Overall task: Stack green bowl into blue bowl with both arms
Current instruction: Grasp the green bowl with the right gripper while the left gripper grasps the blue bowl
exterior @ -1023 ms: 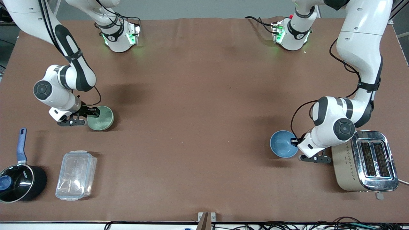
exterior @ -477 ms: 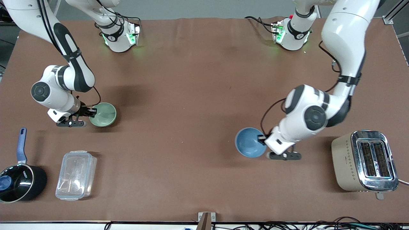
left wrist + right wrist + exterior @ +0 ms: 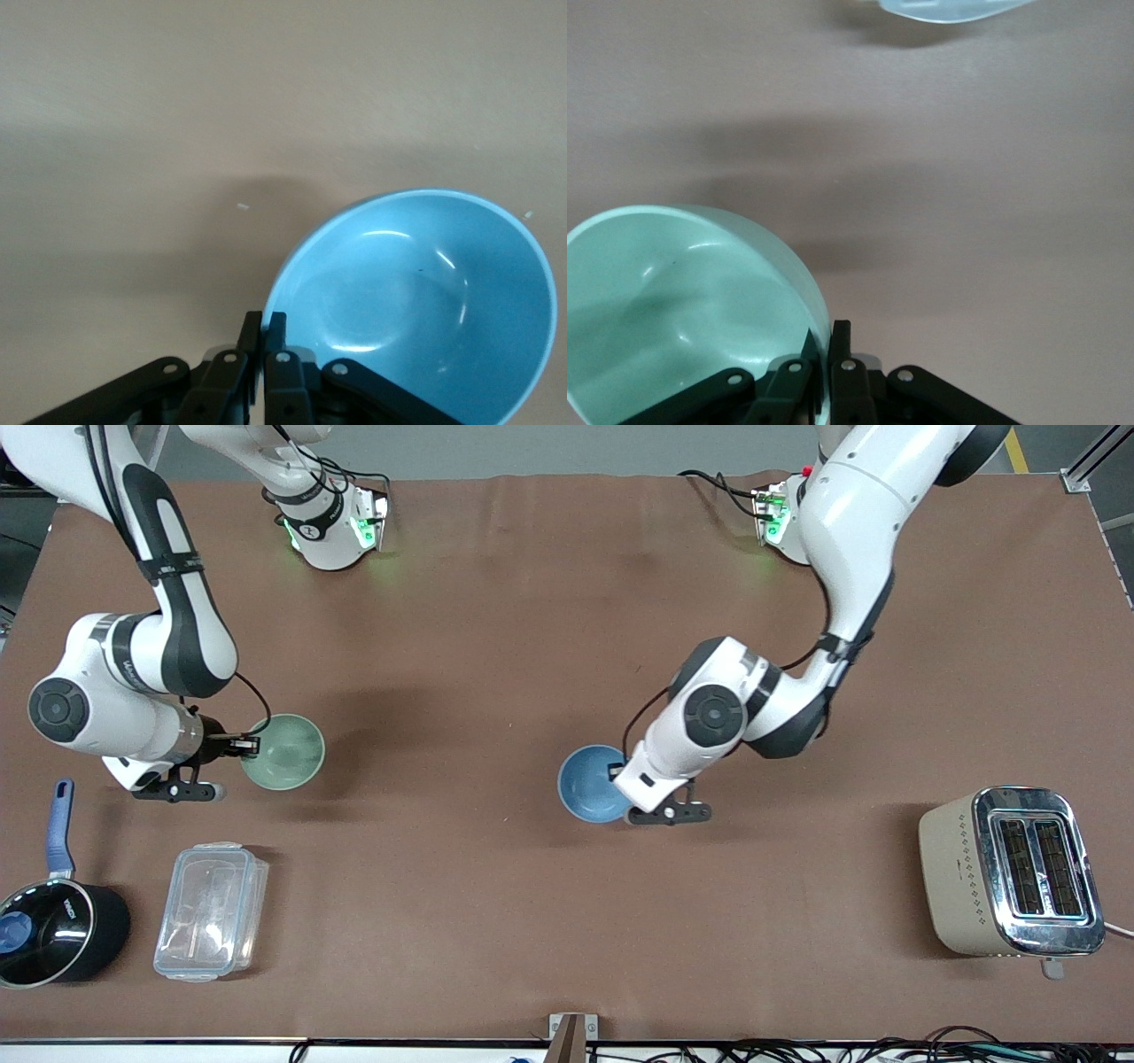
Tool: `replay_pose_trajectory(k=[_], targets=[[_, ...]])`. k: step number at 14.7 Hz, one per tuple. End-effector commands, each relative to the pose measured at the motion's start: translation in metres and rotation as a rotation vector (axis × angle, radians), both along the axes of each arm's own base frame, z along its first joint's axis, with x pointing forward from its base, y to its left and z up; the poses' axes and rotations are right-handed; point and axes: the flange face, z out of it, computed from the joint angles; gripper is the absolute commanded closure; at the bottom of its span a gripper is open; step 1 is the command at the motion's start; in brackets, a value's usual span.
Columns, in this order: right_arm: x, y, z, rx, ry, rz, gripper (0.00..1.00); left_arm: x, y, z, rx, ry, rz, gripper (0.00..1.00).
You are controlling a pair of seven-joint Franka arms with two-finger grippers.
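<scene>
The pale green bowl (image 3: 284, 752) hangs a little above the table toward the right arm's end. My right gripper (image 3: 251, 747) is shut on its rim; in the right wrist view the bowl (image 3: 673, 310) sits beside my gripper (image 3: 828, 332), the rim pinched between the fingers. The blue bowl (image 3: 592, 783) is held over the middle of the table by my left gripper (image 3: 617, 772), shut on its rim. In the left wrist view the blue bowl (image 3: 416, 301) shows its inside, its rim pinched in my gripper (image 3: 264, 320).
A black saucepan with a blue handle (image 3: 49, 921) and a clear lidded plastic box (image 3: 211, 911) lie near the front camera at the right arm's end. A steel toaster (image 3: 1014, 871) stands at the left arm's end. The clear box also shows in the right wrist view (image 3: 948, 7).
My left arm has carried the blue bowl from beside the toaster to over the table's middle. My right gripper has lifted the green bowl slightly, the arm drawing back a little.
</scene>
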Motion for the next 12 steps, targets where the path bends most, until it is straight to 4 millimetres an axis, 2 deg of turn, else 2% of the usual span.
replay_pose_trajectory(k=[1,2,6,7,8,9,11,12], targets=[[0.002,0.023,0.006,0.0,-0.005,-0.049,1.0,-0.011,-0.031,-0.022,-0.007,0.004,0.012,1.0],[0.002,0.036,0.006,-0.005,-0.006,-0.057,1.0,-0.021,-0.042,-0.032,0.0,0.01,0.0,1.0],[-0.001,0.078,0.008,-0.019,-0.006,-0.092,1.0,-0.029,-0.052,-0.058,-0.014,0.007,-0.002,0.98],[-0.003,0.097,0.009,-0.014,-0.002,-0.115,1.0,-0.029,-0.053,-0.06,-0.014,0.005,-0.003,0.83],[-0.005,0.121,0.012,-0.005,-0.001,-0.128,1.0,-0.031,-0.056,-0.055,-0.015,-0.003,-0.008,0.49],[-0.007,0.144,0.016,0.002,-0.005,-0.146,1.0,-0.027,-0.055,-0.042,-0.021,-0.018,-0.002,0.03],[-0.014,0.195,0.026,0.009,-0.021,-0.184,1.0,-0.013,-0.042,0.005,-0.023,-0.058,0.015,0.0],[-0.017,0.216,0.032,0.006,-0.033,-0.199,1.0,-0.002,-0.023,0.025,0.002,-0.06,0.032,0.0]])
